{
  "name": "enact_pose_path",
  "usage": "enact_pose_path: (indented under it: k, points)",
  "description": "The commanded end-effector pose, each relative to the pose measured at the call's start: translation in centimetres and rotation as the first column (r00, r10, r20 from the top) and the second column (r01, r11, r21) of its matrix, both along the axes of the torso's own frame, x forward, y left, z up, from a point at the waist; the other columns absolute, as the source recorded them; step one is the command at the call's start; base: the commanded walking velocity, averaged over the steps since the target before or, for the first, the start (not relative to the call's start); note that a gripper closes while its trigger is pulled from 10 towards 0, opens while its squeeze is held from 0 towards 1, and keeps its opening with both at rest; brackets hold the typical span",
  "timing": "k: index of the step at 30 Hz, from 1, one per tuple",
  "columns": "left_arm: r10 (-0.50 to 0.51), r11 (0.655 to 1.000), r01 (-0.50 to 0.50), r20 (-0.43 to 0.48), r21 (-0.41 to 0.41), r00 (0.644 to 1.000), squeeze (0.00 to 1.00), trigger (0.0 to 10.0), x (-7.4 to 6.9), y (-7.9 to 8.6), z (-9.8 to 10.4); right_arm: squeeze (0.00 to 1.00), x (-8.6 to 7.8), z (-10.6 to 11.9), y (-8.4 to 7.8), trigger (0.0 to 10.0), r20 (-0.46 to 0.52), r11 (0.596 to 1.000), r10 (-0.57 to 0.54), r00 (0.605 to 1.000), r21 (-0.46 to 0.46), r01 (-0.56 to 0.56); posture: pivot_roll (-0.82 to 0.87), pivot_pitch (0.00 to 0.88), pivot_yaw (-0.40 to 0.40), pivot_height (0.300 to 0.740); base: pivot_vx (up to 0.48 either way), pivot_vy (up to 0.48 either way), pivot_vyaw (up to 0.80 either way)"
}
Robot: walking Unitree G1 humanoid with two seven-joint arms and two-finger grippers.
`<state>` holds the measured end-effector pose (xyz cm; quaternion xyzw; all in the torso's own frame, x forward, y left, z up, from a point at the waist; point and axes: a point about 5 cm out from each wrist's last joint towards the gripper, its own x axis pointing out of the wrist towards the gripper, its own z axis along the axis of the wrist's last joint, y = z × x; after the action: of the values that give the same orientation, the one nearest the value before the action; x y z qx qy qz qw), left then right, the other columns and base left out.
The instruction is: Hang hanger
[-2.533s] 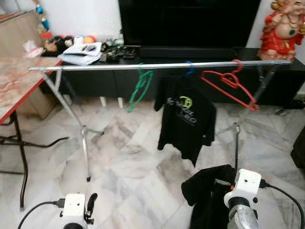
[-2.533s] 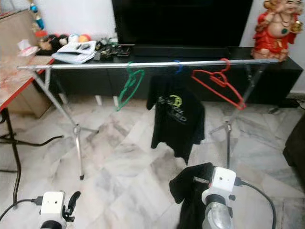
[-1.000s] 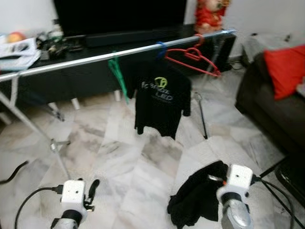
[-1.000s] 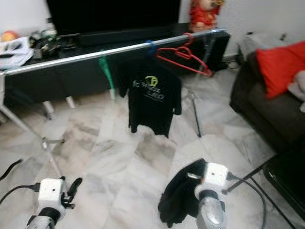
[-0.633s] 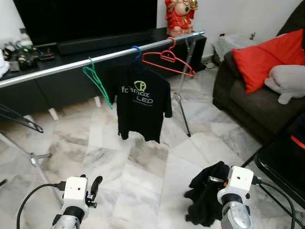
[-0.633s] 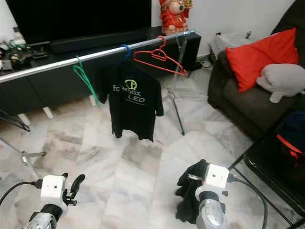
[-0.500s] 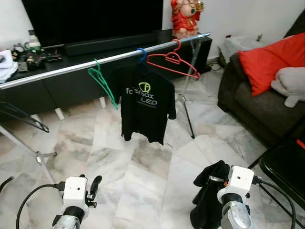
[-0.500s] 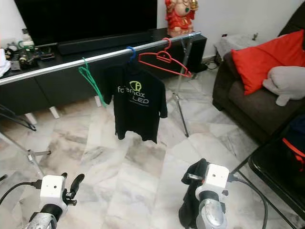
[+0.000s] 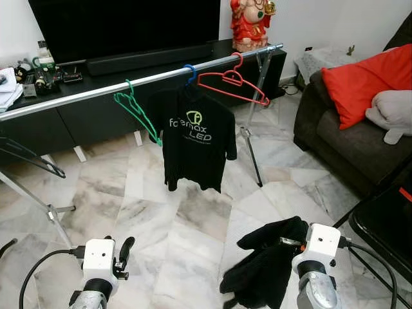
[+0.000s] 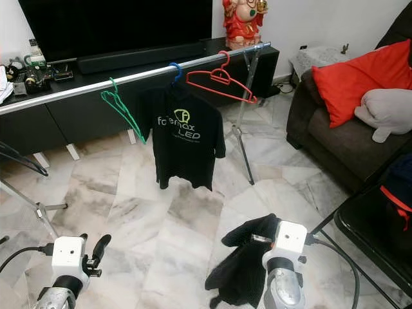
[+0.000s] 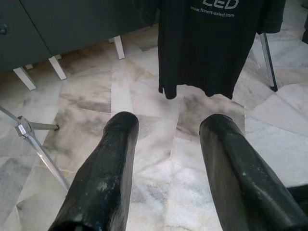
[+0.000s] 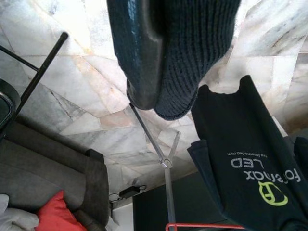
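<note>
A silver clothes rail (image 9: 96, 92) runs across the room in front of me. On it hang an empty green hanger (image 9: 138, 109), a blue hanger (image 9: 189, 72) carrying a black printed T-shirt (image 9: 196, 145), and an empty red hanger (image 9: 233, 87). My right gripper (image 12: 161, 91) is low at the right, shut on a black knit garment (image 9: 262, 265) that drapes out to its left; the garment hides one finger. My left gripper (image 11: 168, 126) is low at the left, open and empty, pointing at the floor below the T-shirt.
A black TV cabinet (image 9: 96, 112) and a red figurine (image 9: 248, 22) stand behind the rail. A dark sofa (image 9: 335, 138) with a red cushion (image 9: 364, 84) is at the right. A black metal frame (image 9: 383, 225) stands near my right arm. The rail's legs (image 9: 253, 145) rest on marble floor.
The view has swung right, from the table side to the sofa side. In the last half second the black garment in my right gripper has spread out to the left.
</note>
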<state>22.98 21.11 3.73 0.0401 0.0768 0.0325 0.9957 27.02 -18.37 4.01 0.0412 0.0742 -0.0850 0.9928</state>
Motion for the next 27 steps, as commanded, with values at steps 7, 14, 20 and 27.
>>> enact_pose_path:
  k: [7, 14, 20, 27]
  points:
    - [0.017, 1.0, -0.017, 0.002, -0.02, 1.0, 0.0, 10.0, -0.09, 0.0, 0.12, 0.0, 0.0, -0.05, 0.06, 10.0, 0.003, 1.0, 0.011, 1.0, -0.006, -0.011, 0.0, 0.097, 0.014, 0.721, 0.296, 0.0, 0.0]
    - [0.02, 1.0, -0.02, 0.002, -0.021, 1.0, 0.0, 10.0, -0.08, 0.04, 0.15, 0.0, 0.04, -0.11, 0.18, 10.0, -0.001, 1.0, 0.017, 1.0, -0.003, -0.017, 0.0, 0.102, 0.015, 0.721, 0.351, 0.0, 0.0]
    - [0.022, 1.0, -0.022, 0.003, -0.021, 1.0, 0.0, 10.0, -0.01, 0.07, 0.19, 0.0, 0.1, -0.14, 0.25, 10.0, -0.002, 1.0, 0.025, 1.0, 0.0, -0.025, 0.0, 0.104, 0.015, 0.721, 0.376, 0.0, 0.0]
    - [0.02, 1.0, -0.02, 0.004, -0.022, 1.0, 0.0, 10.0, 0.01, 0.02, 0.22, 0.0, 0.08, -0.16, 0.54, 10.0, -0.001, 0.999, 0.046, 0.999, 0.002, -0.046, 0.0, 0.106, 0.014, 0.721, 0.382, 0.0, 0.0]
